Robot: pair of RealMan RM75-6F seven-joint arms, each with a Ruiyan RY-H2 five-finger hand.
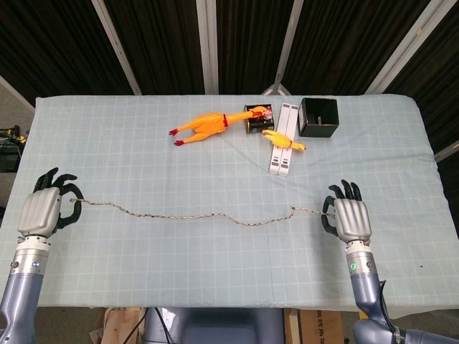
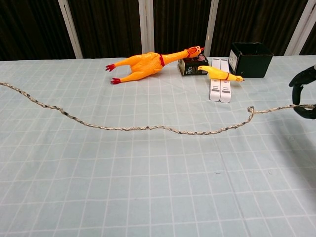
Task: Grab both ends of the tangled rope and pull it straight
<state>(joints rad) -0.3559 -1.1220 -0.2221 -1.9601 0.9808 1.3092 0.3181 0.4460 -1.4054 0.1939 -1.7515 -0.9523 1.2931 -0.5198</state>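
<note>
A thin speckled rope (image 1: 193,215) stretches across the front of the checked tablecloth, almost straight with a few shallow waves and a small kink near its right end (image 2: 250,109). My left hand (image 1: 44,211) pinches the rope's left end at the table's left side. My right hand (image 1: 350,218) pinches the right end at the right side. In the chest view the rope (image 2: 148,128) runs from the left edge to the right, where only the dark fingers (image 2: 302,91) of my right hand show; my left hand is out of that frame.
At the back of the table lie a large yellow rubber chicken (image 1: 203,127), a small dark box (image 1: 258,117), a smaller yellow chicken (image 1: 282,140) on two white bars (image 1: 283,136), and an open black box (image 1: 318,117). The table's front edge runs just below my hands.
</note>
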